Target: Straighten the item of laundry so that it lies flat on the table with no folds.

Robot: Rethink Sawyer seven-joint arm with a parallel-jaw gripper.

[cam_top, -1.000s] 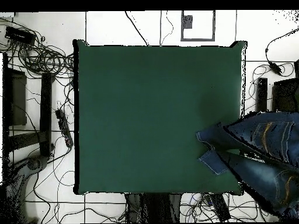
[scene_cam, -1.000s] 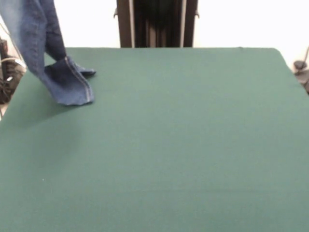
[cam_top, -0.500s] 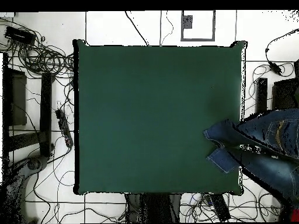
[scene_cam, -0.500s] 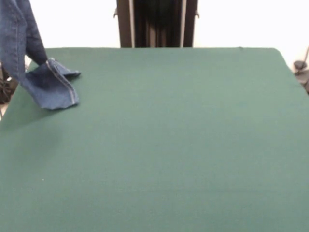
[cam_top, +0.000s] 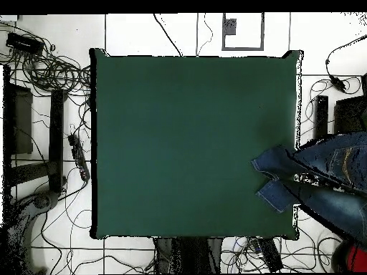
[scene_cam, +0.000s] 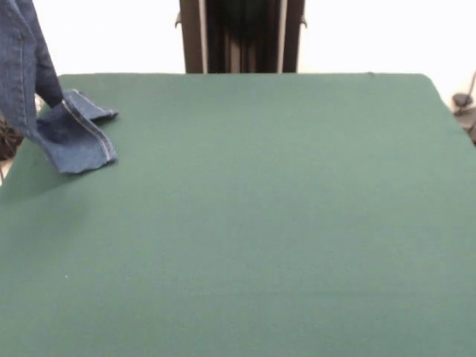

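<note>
The item of laundry [scene_cam: 76, 138], a small pair of blue jeans, hangs down from above the picture's top left corner. Only its two leg ends rest on the table [scene_cam: 268, 223], close to the left edge. In the overhead view the jeans [cam_top: 331, 172] spread out past the table's [cam_top: 179, 143] right edge, with the leg hems [cam_top: 275, 193] lying on the green cloth near the lower right corner. The gripper itself shows in neither view. A red patch [cam_top: 353, 256] at the lower right corner is probably part of the arm.
Cables, power strips and dark equipment [cam_top: 50, 129] lie on the floor round the table in the overhead view. The dark pedestal [scene_cam: 240, 36] stands behind the far edge of the table.
The jeans have been drawn toward the table's side edge, and the leg ends have slid along the cloth with them. Less of the denim lies over the table than a second ago.
</note>
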